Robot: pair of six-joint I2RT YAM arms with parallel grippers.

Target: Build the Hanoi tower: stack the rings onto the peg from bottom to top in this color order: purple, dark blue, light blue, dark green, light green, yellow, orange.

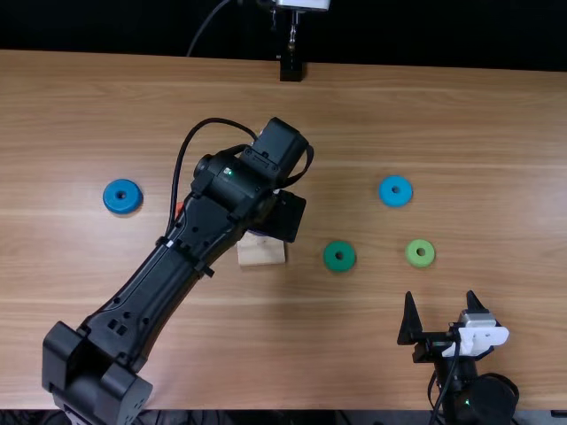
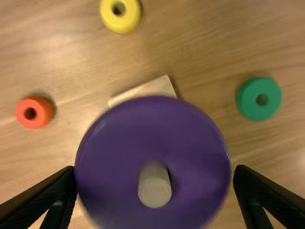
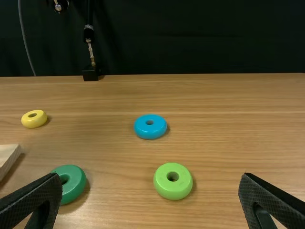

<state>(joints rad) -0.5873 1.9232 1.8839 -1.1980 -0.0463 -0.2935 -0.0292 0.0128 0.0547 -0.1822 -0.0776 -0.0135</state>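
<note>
In the top view my left gripper (image 1: 285, 215) is over the wooden base (image 1: 261, 251), its fingertips hidden. The left wrist view has the left gripper (image 2: 155, 169) opening around the purple ring (image 2: 114, 148), with the peg (image 2: 155, 187) showing through its hole; how high the ring sits is unclear. My right gripper (image 1: 440, 297) stands open and empty at the near right; in its wrist view, the right gripper (image 3: 150, 176) has its fingers wide apart. Loose rings: dark blue (image 1: 122, 188), light blue (image 1: 395, 182), dark green (image 1: 339, 247), light green (image 1: 420, 243), yellow (image 2: 107, 16), orange (image 2: 23, 112).
The left arm crosses from the near left to the table's middle, above the base. Dark green lies just right of the base, with light green and light blue farther right. A black stand (image 1: 291, 69) is at the far edge.
</note>
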